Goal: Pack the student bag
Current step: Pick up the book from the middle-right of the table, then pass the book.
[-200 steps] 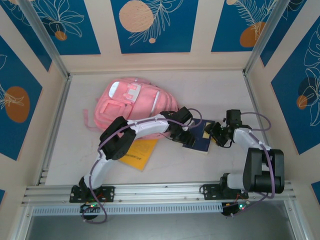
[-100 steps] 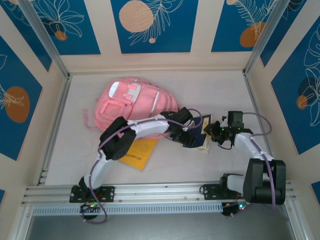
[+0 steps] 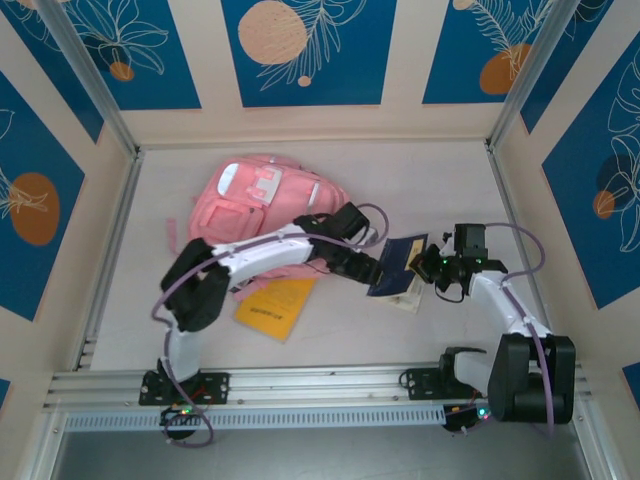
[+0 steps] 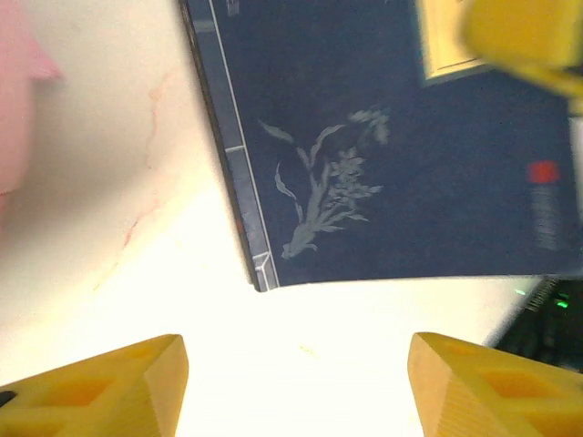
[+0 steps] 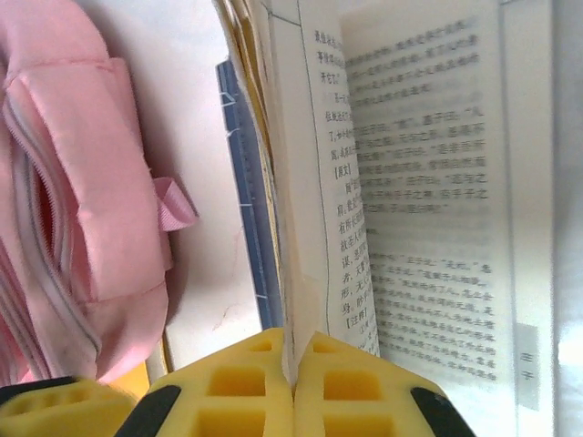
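Two grippers and three items on the pale tabletop (image 3: pixel 450 190), listed from my bases outward

Nearest: flat orange-yellow paper booklet (image 3: pixel 275 305), lying on the table, untouched. Its far edge runs under my left arm (image 3: pixel 270 250), so I cannot tell whether it touches the bag

Middle: navy blue softcover book (image 3: pixel 398 266) with a pale floral print on its cover, lying partly open. My right gripper (image 5: pixel 293 364) is clenched on the free edge of its navy cover (image 5: pixel 410 182), the yellow pads (image 5: pixel 228 391) pressed together with the paper between them. My left gripper (image 4: pixel 296 364) hovers just off one corner of the book, released, fingers spread wide with only bare table between them

Farthest: the student bag (image 3: pixel 265 205), a large soft pink fabric backpack, lying flat at the back left, close beside the book

Step in hand, as I judge it: getting the book under control for the bag. A pinch on the cover's edge may let the pages flop or the paper tear, so my left should close on the spine side and share the weight before my right lifts, and the book should travel shut

Hard to make out: whether the bag's main compartment is open, since my left arm crosses it from above; how many pages my right holds; the print, too blurred to read
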Controlling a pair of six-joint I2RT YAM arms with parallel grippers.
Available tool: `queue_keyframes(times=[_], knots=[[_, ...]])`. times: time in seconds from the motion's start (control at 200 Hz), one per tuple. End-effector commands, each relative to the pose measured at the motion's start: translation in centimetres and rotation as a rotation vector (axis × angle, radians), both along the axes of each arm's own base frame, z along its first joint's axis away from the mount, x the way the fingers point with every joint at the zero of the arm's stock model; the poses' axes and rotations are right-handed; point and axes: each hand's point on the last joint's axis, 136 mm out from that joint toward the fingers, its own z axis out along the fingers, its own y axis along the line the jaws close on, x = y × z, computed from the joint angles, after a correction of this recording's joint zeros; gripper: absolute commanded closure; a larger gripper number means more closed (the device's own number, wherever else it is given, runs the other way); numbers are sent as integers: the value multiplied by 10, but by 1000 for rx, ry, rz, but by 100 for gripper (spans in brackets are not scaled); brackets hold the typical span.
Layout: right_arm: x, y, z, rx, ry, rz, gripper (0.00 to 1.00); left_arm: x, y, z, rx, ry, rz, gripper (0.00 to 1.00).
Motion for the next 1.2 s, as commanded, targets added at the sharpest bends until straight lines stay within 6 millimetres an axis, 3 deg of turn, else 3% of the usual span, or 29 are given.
queue_keyframes(times=[0.0,0.325,0.44,0.585,0.755,0.915,1.025,1.195], knots=[[-5,20,28,66,-63,85,96,8,34,25,-4,-15,87,33],[-26,69,105,295,-311,251,97,8,89,55,-146,60,233,23],[-34,88,129,365,-369,326,97,10,89,71,-224,82,241,16],[-42,111,151,423,-417,402,97,8,75,84,-332,134,217,17],[-43,121,164,453,-446,417,97,10,67,83,-381,173,220,33],[-44,124,170,481,-454,415,97,12,71,77,-390,180,246,50],[-44,125,168,491,-445,412,98,13,71,75,-430,197,262,64],[-42,124,163,497,-442,400,100,13,63,72,-483,237,258,74]])
